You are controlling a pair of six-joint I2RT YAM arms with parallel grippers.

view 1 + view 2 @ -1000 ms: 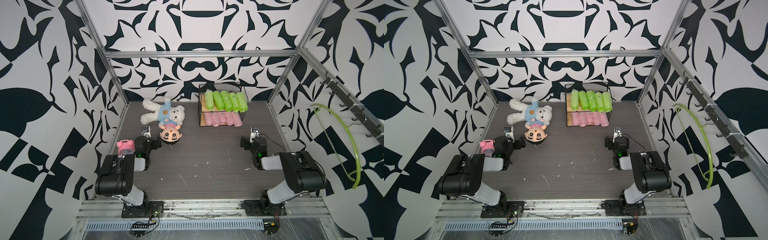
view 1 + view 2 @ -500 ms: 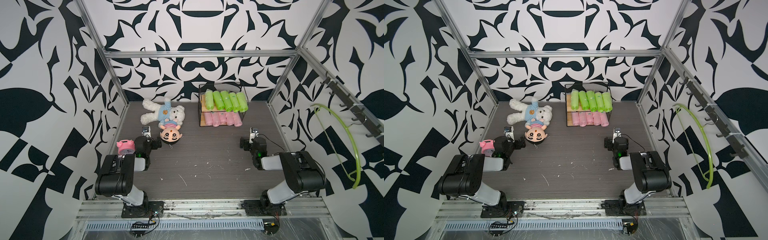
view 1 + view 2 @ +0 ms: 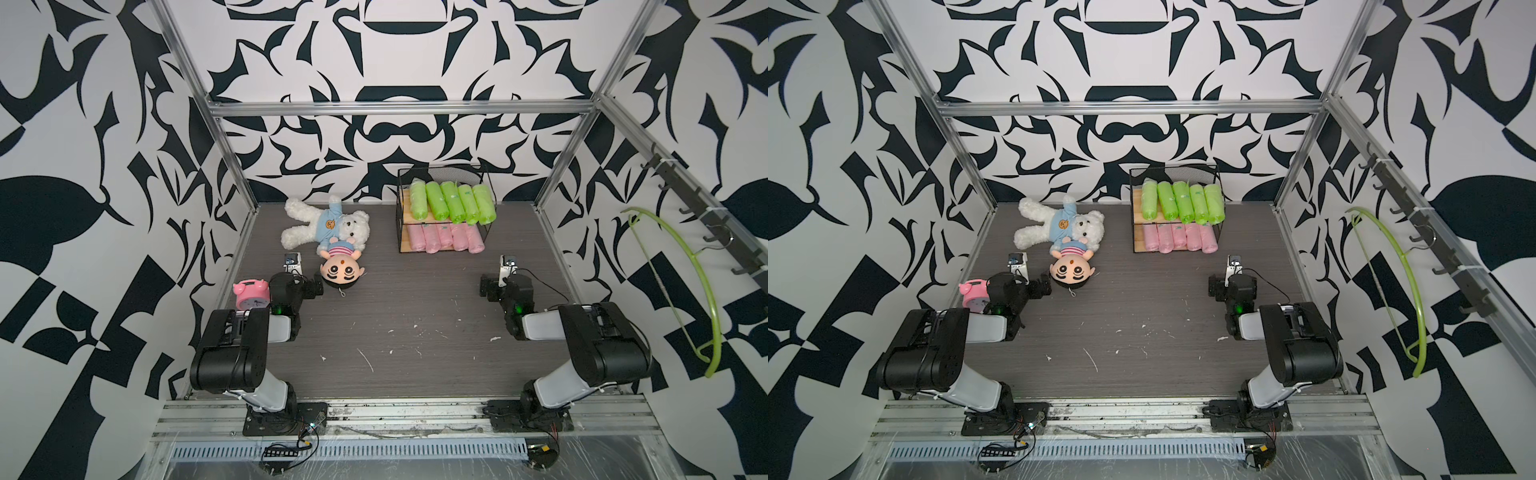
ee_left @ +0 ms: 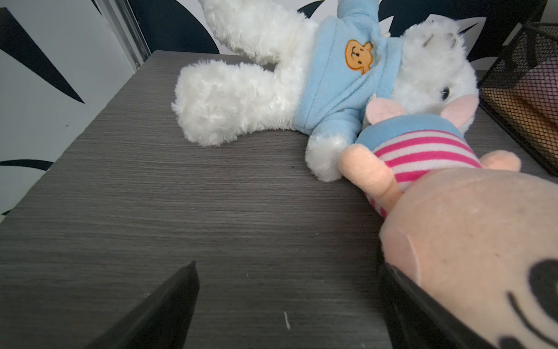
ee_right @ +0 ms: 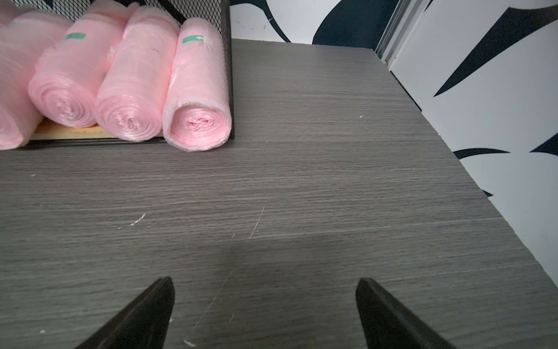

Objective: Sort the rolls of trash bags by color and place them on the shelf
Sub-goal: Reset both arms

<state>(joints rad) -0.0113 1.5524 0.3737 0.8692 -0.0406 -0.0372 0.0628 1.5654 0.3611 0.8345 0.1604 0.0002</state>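
lime green rolls [image 3: 453, 203], pale pink rolls [image 3: 444, 240], black-wire shelf [image 3: 440, 173], grey woodgrain table [image 3: 415, 299], black-and-white leaf-patterned walls [image 3: 415, 45], pink clock [image 3: 249, 293].

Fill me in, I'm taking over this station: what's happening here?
Nothing is being handled. Both arms sit low over the table, with the left tool and right tool open and empty. The shelf holds five green trash bag rolls on top and five pink rolls below, so sorting looks finished. A teddy bear, doll and pink alarm clock sit near the left arm.

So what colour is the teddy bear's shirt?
Light blue shirt, best seen in the left wrist view.
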